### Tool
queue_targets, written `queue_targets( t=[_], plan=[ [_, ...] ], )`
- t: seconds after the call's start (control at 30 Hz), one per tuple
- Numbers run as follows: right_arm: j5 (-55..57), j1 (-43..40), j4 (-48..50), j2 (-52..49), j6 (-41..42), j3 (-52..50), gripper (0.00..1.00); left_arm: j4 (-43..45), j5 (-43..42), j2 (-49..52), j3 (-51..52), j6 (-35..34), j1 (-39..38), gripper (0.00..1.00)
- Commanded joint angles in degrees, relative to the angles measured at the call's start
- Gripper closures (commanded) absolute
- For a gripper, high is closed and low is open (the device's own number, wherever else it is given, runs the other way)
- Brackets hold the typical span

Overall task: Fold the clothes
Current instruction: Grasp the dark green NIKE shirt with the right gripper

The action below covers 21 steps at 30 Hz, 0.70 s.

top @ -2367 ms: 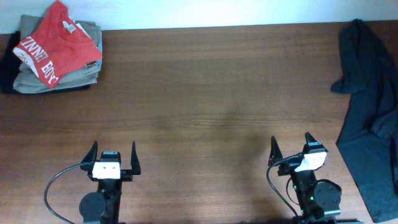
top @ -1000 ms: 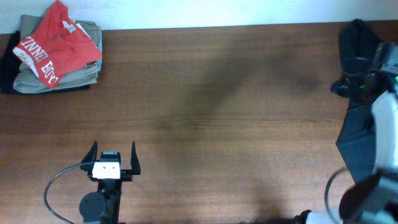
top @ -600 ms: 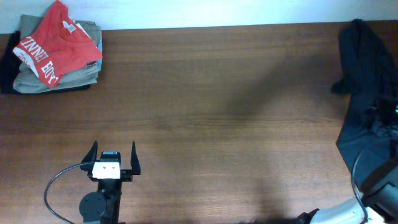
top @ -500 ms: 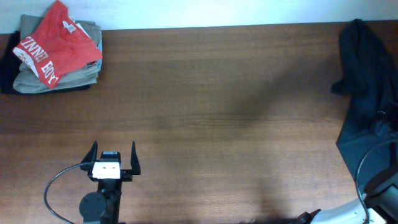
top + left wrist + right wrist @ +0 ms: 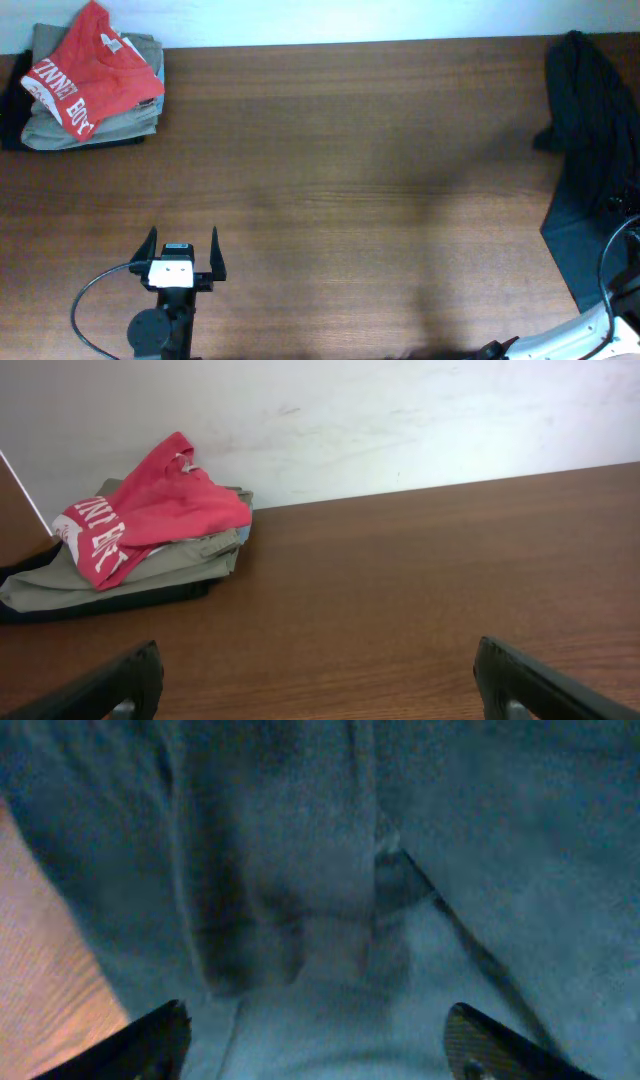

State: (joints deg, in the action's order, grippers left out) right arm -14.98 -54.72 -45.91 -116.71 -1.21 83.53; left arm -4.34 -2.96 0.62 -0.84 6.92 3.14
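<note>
Swung away from its parked spot at the table's front edge, the right arm now reaches off the right side of the overhead view, where only a white link and a loop of cable show at the lower right corner. On its wrist camera the right gripper (image 5: pixel 320 1045) has its fingers spread wide, one tip in each bottom corner, with nothing between them. It hangs close over the dark T-shirt (image 5: pixel 300 870), whose folds and a seam fill nearly the whole view; whether the tips touch the cloth cannot be told. A strip of brown table (image 5: pixel 40 970) shows at the left. From above, the dark T-shirt (image 5: pixel 590 130) lies crumpled along the right edge of the table (image 5: pixel 350 150), running from the far corner toward the front. The left gripper (image 5: pixel 181 250) has not moved from the near left, also wide apart and holding nothing. It faces the far left corner, where a red T-shirt (image 5: pixel 150 510) with white lettering lies on a stack of folded khaki garments (image 5: pixel 150 565) against the wall.
</note>
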Motion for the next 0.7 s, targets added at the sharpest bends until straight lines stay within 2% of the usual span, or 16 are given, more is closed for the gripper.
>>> queue_targets(
  t=[0.0,0.03,0.13,0.2,0.43,0.5,0.57,0.67],
  plan=[
    [-1.64,0.0,1.66,-1.38,-0.52,0.81,0.23,-0.04,0.0,-0.26,0.35,0.92,0.31,0.01],
    [-1.62,0.0,2.1,-1.38,-0.52,0.81,0.29,-0.04,0.0,-0.26,0.35,0.92,0.31,0.01],
    [-1.77,0.0,3.32,-1.42,-0.52,0.81,0.33,-0.04,0.0,-0.26,0.35,0.92,0.31,0.01],
    [-1.79,0.0,3.76,-1.42,-0.5,0.81,0.41,-0.04,0.0,-0.26,0.35,0.92,0.31,0.01],
    [-1.77,-0.02,4.13,-1.99,-0.52,0.79,0.37,-0.04,0.0,-0.26,0.35,0.92,0.31,0.01],
    [-1.77,-0.04,4.48,-2.03,-0.52,0.79,0.37,-0.04,0.0,-0.26,0.35,0.92,0.31,0.01],
    [-1.75,-0.04,4.87,-2.05,-0.52,0.79,0.43,-0.04,-0.02,-0.26,0.35,0.92,0.31,0.01],
    [-1.75,-0.04,5.22,-2.12,-0.52,0.79,0.44,-0.04,0.0,-0.26,0.35,0.92,0.31,0.01]
  ],
)
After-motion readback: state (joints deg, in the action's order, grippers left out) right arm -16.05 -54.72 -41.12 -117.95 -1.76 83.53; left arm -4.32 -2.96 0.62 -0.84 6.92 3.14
